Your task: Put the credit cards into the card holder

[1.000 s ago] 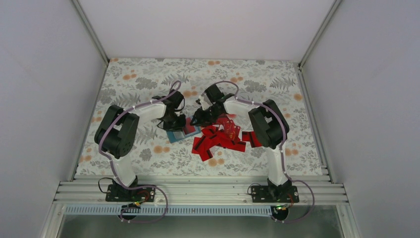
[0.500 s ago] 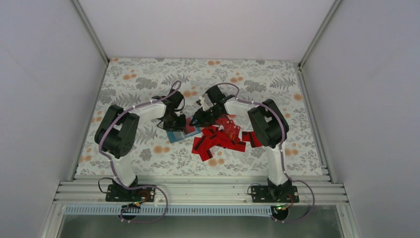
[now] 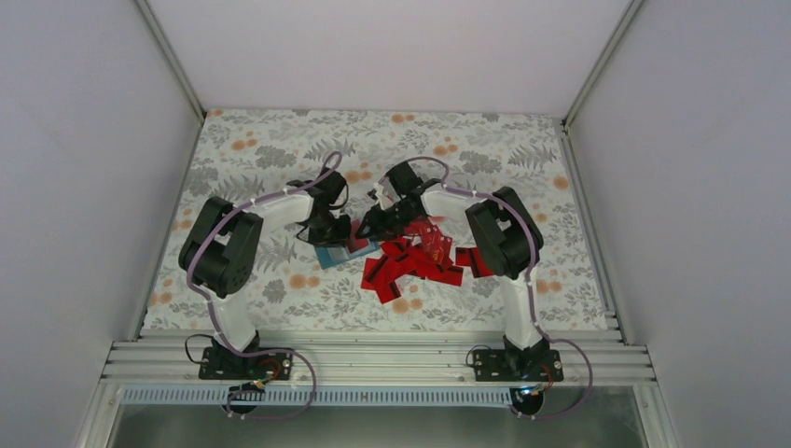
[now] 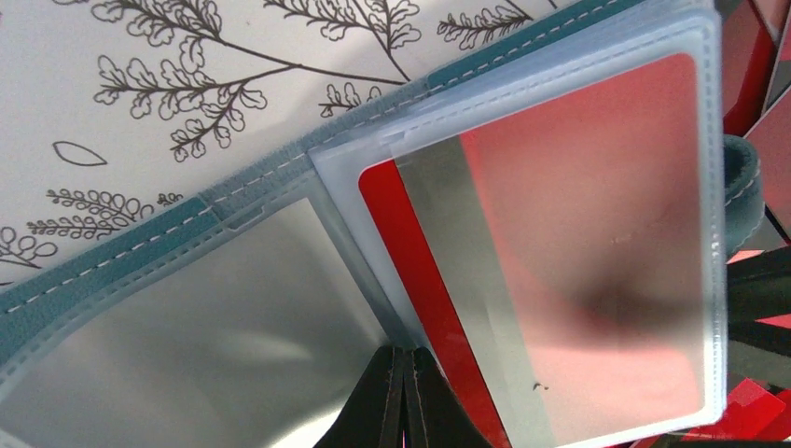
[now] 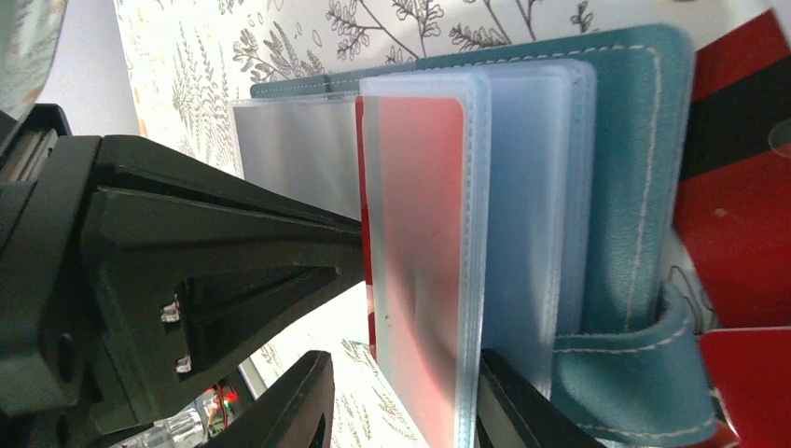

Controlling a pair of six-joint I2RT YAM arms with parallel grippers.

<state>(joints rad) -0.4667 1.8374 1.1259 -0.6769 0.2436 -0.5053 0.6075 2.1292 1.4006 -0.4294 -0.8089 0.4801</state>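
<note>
The teal card holder lies open on the floral cloth, its clear sleeves fanned out. One red credit card sits inside the top sleeve, also visible as the red card in the right wrist view. My left gripper is shut, its tips pressed at the fold between two sleeves. My right gripper is open and straddles the lower edge of that filled sleeve: one finger touches the sleeve stack, the other stands apart. In the top view the left gripper and right gripper meet over the holder. Several loose credit cards lie piled just right of it.
The holder's teal strap curls near my right finger. More red cards lie against the holder's right side. White walls enclose the table, and aluminium rails run along the near edge.
</note>
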